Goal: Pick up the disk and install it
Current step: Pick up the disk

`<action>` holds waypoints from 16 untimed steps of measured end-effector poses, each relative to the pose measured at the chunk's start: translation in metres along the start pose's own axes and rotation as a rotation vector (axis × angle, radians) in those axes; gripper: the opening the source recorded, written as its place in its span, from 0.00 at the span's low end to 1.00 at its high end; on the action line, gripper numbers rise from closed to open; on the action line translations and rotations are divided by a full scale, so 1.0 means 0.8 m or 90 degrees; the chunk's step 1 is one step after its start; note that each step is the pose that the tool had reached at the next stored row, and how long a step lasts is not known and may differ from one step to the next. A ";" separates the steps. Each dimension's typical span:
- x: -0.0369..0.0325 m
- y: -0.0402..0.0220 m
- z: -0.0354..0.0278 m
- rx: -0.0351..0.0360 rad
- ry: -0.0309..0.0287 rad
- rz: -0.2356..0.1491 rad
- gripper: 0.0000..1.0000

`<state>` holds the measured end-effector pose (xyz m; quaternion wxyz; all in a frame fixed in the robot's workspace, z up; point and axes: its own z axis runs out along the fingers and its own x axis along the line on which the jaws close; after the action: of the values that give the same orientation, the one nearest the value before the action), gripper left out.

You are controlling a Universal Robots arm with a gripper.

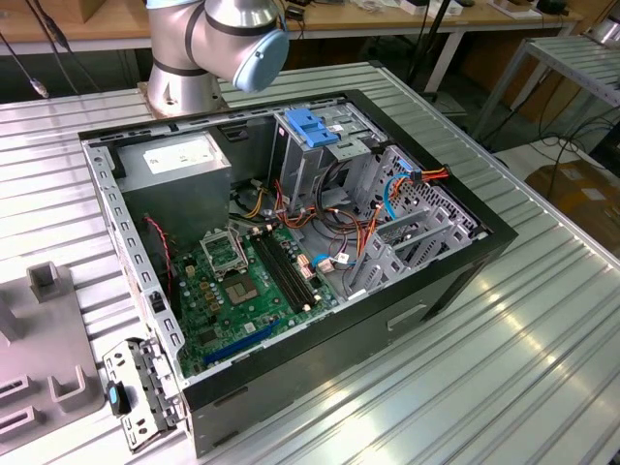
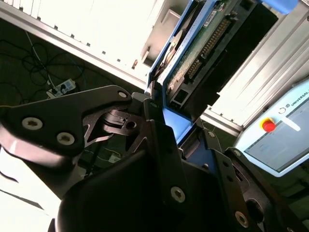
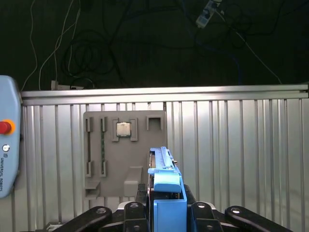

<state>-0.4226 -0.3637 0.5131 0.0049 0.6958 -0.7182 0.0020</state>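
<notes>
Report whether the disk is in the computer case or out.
Out: in the first wrist view the gripper clamps the disk, with the grey fixture plate beyond it.

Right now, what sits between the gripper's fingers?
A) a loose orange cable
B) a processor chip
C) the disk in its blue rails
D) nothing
C: in the first wrist view the gripper is shut on the disk, which stands on edge between its jaws.

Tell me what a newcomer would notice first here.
The open computer case on the ribbed metal table, its green motherboard bared, dominates the exterior view. In both wrist views the hand is shut on the disk in its blue rails; a grey fixture plate lies beyond.
</notes>
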 end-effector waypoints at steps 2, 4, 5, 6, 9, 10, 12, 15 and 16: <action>-0.0001 -0.0029 -0.0001 -0.0002 0.0000 0.000 0.37; -0.0002 -0.0055 -0.0001 -0.0003 0.0000 0.000 0.37; -0.0002 -0.0068 -0.0001 -0.0004 0.0000 0.000 0.37; -0.0003 -0.0080 -0.0001 -0.0005 0.0000 0.000 0.37; -0.0004 -0.0131 -0.0001 -0.0008 0.0001 0.000 0.37; -0.0005 -0.0156 -0.0001 -0.0009 0.0000 0.000 0.37; -0.0006 -0.0188 -0.0002 -0.0012 0.0001 0.000 0.37; -0.0008 -0.0234 -0.0002 -0.0015 0.0001 0.000 0.37; -0.0008 -0.0245 -0.0001 -0.0016 0.0001 0.000 0.37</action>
<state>-0.4030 -0.3637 0.5131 0.0058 0.6958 -0.7182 0.0011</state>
